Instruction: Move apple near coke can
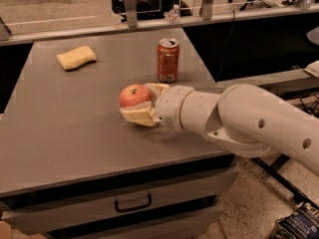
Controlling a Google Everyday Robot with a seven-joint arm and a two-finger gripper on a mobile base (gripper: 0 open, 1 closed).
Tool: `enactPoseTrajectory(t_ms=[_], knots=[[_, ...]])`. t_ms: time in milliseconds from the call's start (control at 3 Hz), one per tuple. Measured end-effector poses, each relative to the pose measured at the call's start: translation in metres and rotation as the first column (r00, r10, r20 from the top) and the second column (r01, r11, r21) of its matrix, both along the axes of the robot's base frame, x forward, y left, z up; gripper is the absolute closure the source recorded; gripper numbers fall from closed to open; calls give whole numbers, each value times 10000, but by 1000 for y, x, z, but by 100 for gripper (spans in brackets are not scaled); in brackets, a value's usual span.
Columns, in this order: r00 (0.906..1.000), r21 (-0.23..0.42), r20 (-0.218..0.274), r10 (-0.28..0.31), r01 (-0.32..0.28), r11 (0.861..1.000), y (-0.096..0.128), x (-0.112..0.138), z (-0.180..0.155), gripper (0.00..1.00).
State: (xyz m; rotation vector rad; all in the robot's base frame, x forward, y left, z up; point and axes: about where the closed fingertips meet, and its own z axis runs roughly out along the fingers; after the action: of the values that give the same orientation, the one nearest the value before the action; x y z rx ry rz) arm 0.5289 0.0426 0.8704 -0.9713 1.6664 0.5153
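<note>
Apple (133, 94), clasped between the fingers (140, 116) of the gripper (138, 102). It lies near the can (168, 60), on the can's camera side and slightly to its left in view, not touching it. Whether it clears the surface (75, 128) cannot be told. The stem points up and the body is near-round, with no marked long axis. Judged firm, smooth, moderately heavy and bruisable, it is best gripped across its widest girth. The can stands upright.

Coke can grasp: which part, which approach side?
Grip the coke can around its mid-body, coming in level from the near side: it stands upright, a straight-walled cylinder, and its flanks look free. The pincer, just in front of it, is shut on the apple, so it's busy for now.
</note>
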Motion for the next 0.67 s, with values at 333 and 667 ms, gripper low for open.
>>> enactPoseTrajectory(t_ms=[333,667], knots=[[9896,85,514,-1343,1340,9909,-40,9,11,100],[9705,95,1066,-2164,2167,9762,-67,23,15,100]])
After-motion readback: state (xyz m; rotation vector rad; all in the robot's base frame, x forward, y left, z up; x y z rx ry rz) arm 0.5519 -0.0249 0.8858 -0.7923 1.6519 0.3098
